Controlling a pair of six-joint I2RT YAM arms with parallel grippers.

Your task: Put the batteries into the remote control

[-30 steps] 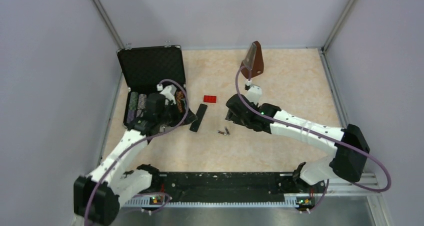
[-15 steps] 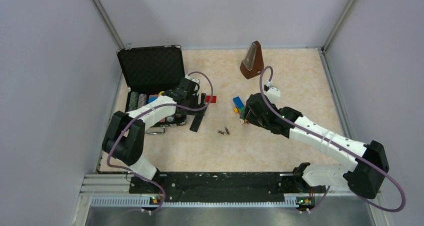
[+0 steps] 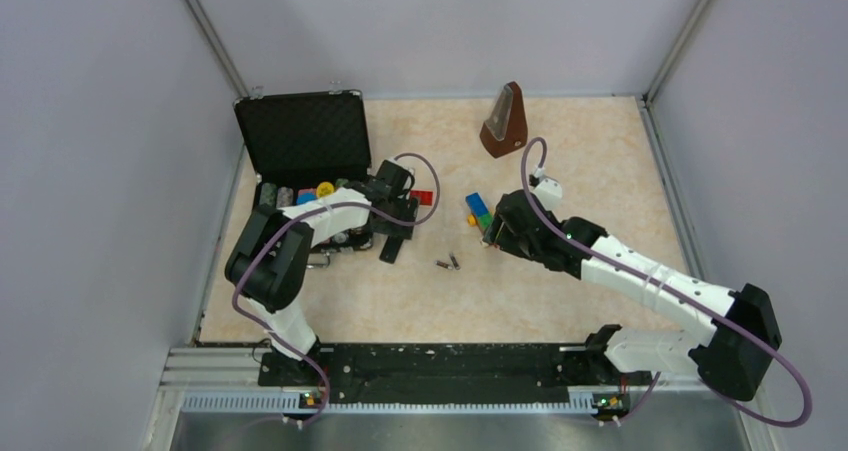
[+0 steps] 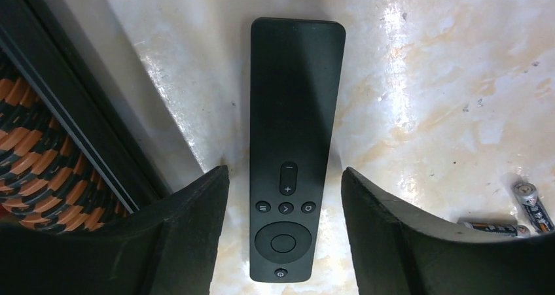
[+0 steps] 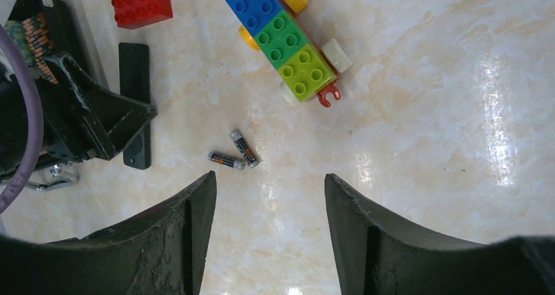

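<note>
Now left gripper [image 4: 285, 172], swung in from near-left, is straddling remote control [image 4: 294, 105]; fingers released, not touching; remote lying buttons-up beside black case [image 3: 300, 136]; batteries [image 5: 235, 155] lying just right; right gripper [image 5: 269, 180], released, hovering near them; grasp probably coming next.

I am counting two batteries [image 5: 243, 148], lying as a pair. I am seeing one remote control [image 4: 294, 144], one toy-brick train [image 5: 283, 40] and one loose red brick [image 5: 141, 4]. Farther back I am making out one open black case [image 3: 303, 136] and one brown metronome [image 3: 505, 121]. The chips [image 4: 33, 144] in the case are showing only as striped rows, too small for me to count.
</note>
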